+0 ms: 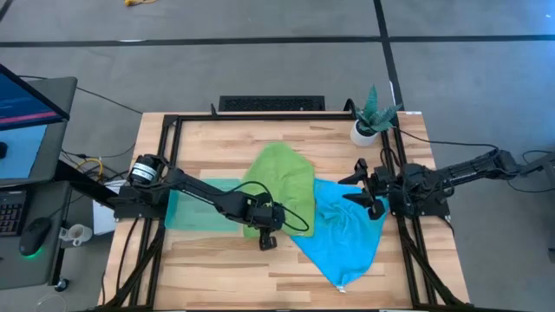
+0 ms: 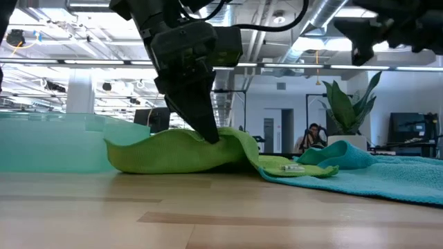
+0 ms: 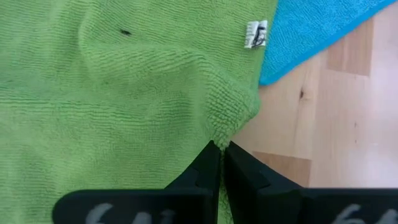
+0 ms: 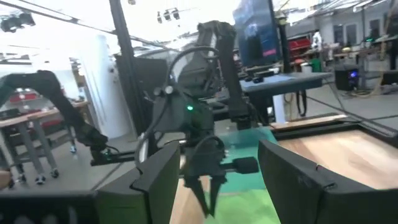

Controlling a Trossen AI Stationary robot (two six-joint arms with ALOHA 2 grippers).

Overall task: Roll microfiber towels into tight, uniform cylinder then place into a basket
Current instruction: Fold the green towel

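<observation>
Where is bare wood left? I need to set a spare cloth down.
Free: the near strip of table below the basket and left pincer, and the far-left corner beside the green towel. Crowded: the middle, where the blue towel overlaps.

Place: robotics lab or workshop
Signs: exposed ceiling ducts (image 2: 325, 21), computer monitor (image 1: 22, 113) left of wooden table (image 1: 217, 260), workbenches (image 4: 37, 124), seated person (image 2: 311, 136) far off

Between my spread right pincer (image 4: 214, 180) fingers (image 4: 158, 177) I face the left arm's pincer (image 4: 208, 193), pointing down onto green cloth (image 4: 249, 208), with the wooden table (image 4: 336, 149) beside.
</observation>
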